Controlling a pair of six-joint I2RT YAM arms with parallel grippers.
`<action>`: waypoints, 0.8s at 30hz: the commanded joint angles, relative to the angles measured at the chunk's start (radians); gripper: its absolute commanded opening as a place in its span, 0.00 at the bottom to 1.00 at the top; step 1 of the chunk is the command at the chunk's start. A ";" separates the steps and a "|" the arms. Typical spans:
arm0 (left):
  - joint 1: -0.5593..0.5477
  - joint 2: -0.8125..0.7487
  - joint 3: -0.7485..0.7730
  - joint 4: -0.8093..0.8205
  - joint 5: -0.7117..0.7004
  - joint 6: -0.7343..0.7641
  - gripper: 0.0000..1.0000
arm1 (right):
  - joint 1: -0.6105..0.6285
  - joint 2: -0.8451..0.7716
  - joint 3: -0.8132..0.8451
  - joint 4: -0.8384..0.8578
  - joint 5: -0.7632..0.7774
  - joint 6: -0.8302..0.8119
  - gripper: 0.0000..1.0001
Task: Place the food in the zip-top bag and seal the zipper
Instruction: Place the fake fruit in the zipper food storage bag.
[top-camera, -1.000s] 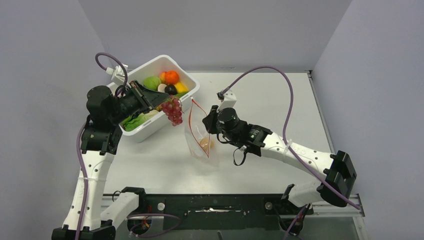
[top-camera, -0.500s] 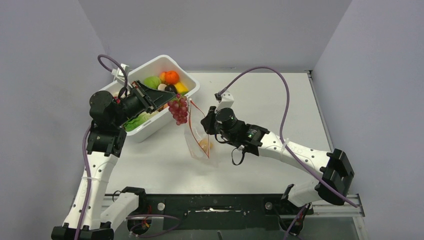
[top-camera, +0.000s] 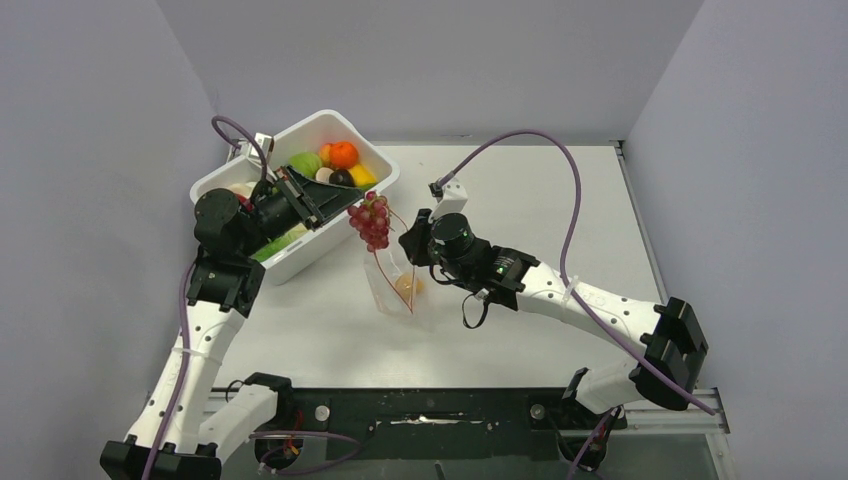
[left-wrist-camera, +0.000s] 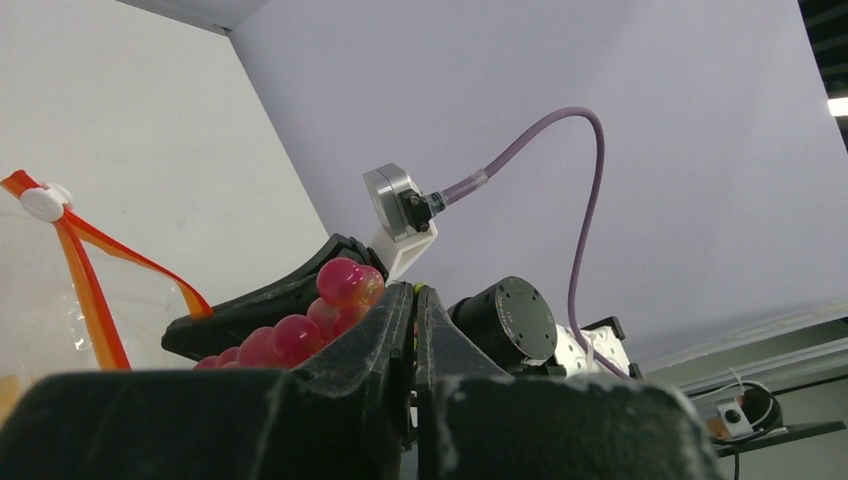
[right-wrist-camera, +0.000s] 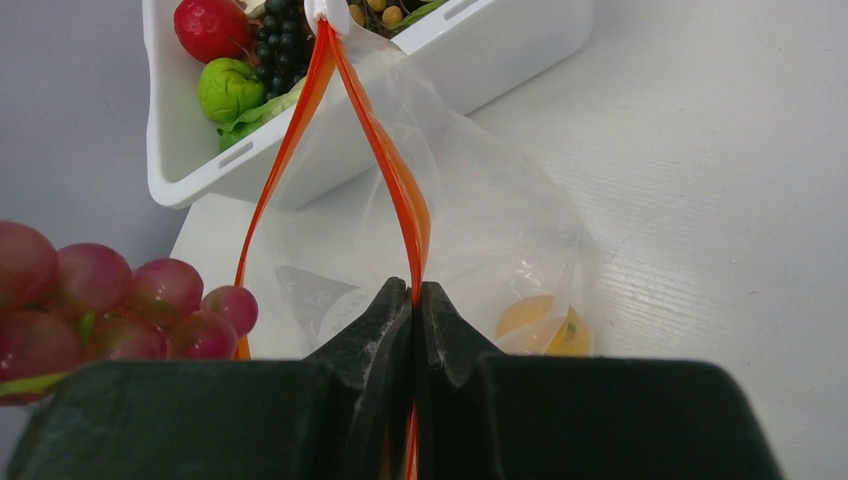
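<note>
**Grapes held over open bag; both claws clenched.**

White bin (top-camera: 385, 172) of mixed fruit and greens stands at the far left corner of the tabletop (top-camera: 530, 210). Left claw (top-camera: 345, 210) reaches out past the bin's right-hand rim, clenched on a bunch of red grapes (top-camera: 372, 222); the bunch hangs clear of the surface, over the mouth of the bag (right-wrist-camera: 480, 220). The bag stands upright left of the tabletop's middle, near the bin, with one yellow-orange piece of food (right-wrist-camera: 545, 325) at its bottom. The zipper (right-wrist-camera: 385, 160) is unsealed: its two strips bow apart, and the white slider (left-wrist-camera: 43, 203) sits at the far end. Right claw (right-wrist-camera: 415, 295) comes in from the right, clenched on the right-hand strip of the zipper, partway along it.
</note>
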 joint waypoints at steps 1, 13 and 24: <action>-0.021 -0.010 -0.030 0.127 -0.038 -0.008 0.00 | 0.003 0.001 0.052 0.084 -0.009 0.012 0.00; -0.030 0.002 -0.098 -0.066 -0.172 0.182 0.00 | 0.004 -0.036 0.035 0.096 0.005 0.017 0.00; -0.049 0.040 -0.110 -0.183 -0.178 0.264 0.00 | 0.003 -0.042 0.037 0.116 -0.001 0.004 0.00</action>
